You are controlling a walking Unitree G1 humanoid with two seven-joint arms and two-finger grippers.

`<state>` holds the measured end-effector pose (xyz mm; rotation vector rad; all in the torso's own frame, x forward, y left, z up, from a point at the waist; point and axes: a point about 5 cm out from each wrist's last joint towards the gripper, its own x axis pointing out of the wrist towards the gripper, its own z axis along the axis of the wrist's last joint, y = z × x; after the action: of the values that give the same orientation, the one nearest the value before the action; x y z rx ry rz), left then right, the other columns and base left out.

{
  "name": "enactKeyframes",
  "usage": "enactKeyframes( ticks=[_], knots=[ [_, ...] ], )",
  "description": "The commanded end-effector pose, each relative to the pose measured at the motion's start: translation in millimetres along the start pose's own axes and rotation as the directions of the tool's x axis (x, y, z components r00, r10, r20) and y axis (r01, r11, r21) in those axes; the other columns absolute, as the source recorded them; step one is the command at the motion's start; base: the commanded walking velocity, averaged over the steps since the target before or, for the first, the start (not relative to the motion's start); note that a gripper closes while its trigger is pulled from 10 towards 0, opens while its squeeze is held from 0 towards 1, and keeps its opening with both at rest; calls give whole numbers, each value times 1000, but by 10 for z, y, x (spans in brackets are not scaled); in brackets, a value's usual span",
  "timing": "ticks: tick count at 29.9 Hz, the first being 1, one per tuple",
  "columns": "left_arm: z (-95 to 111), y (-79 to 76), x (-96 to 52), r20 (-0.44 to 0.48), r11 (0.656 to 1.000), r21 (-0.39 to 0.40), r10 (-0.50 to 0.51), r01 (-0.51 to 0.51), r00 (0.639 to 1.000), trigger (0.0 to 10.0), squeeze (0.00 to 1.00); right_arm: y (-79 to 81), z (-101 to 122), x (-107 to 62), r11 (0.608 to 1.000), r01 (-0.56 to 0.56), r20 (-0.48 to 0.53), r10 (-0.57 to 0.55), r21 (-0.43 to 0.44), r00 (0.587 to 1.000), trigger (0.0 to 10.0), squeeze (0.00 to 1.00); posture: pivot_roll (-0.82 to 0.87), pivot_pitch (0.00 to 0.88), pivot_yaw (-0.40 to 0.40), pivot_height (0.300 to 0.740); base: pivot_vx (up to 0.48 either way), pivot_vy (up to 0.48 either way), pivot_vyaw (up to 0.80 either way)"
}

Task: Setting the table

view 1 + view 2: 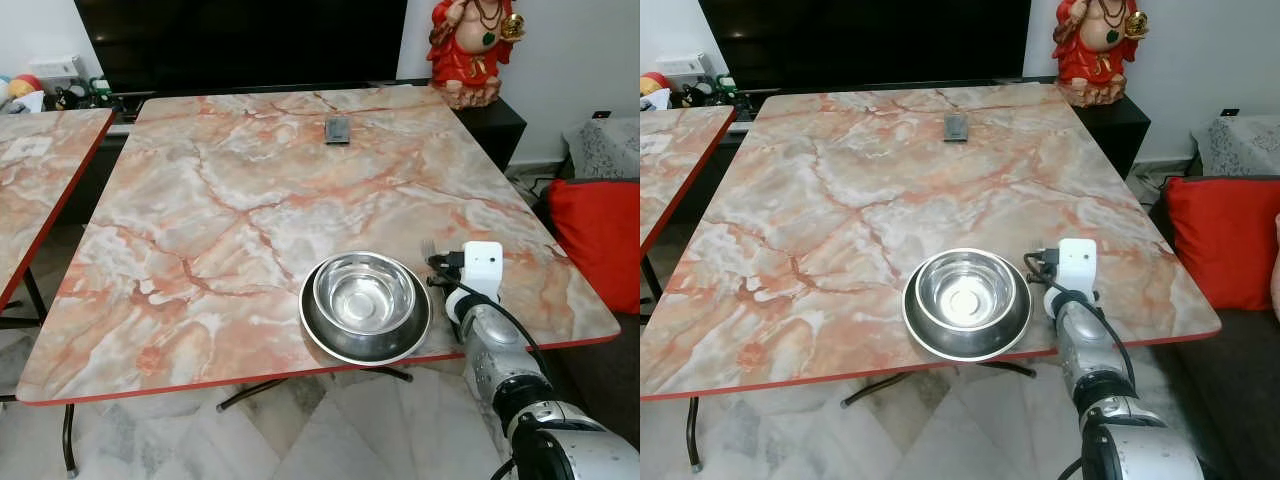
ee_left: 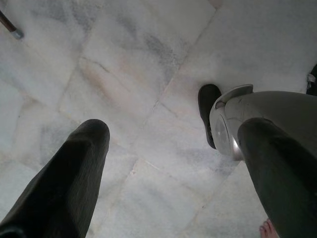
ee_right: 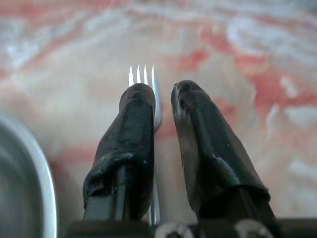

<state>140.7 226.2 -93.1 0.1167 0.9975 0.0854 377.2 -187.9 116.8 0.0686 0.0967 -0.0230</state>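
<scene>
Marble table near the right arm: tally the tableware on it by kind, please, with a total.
Steel plates: 1
Steel bowls: 1, sitting in the plate
Forks: 1, under the right gripper's left finger, beside the plate
Total: 3
</scene>
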Motion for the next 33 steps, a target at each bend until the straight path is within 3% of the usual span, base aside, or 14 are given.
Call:
enactKeyframes(
  ticks=[1, 8, 14, 18, 26, 33],
  knots=[
    [-97, 1, -21, -33, 1000, 11, 3, -3, 999, 10000, 0, 2, 158, 32, 1000, 8, 78, -9, 22, 997, 10000, 0, 40, 113, 22, 740, 0, 0, 0],
    [-116, -6, -27, -32, 1000, 5, 6, -6, 999, 10000, 0, -70, 362, -30, 998, 57, 264, -64, 34, 963, 10000, 0, 33, 96, 14, 740, 0, 0, 0],
    [-110, -13, -26, -24, 1000, -2, 10, -10, 1000, 10000, 0, -152, 323, -162, 997, 76, 316, -81, 28, 945, 10000, 0, 36, 83, 8, 740, 0, 0, 0],
    [-78, 38, -21, -18, 1000, -3, 21, -21, 1000, 10000, 0, -218, 255, -343, 996, 86, 358, -84, 10, 930, 10000, 0, 25, 43, 14, 740, 0, 0, 0],
    [66, 111, 8, 13, 999, 3, 37, -37, 999, 10000, 0, -165, 135, -459, 994, 108, 333, -106, 13, 937, 10000, 0, 10, 0, 26, 740, 0, 0, 0],
    [153, 49, 32, 32, 999, 11, 32, -32, 999, 10000, 0, -114, 97, -507, 994, 103, 317, -106, 28, 943, 10000, 0, -9, 0, 20, 740, 0, 0, 0]
  ],
)
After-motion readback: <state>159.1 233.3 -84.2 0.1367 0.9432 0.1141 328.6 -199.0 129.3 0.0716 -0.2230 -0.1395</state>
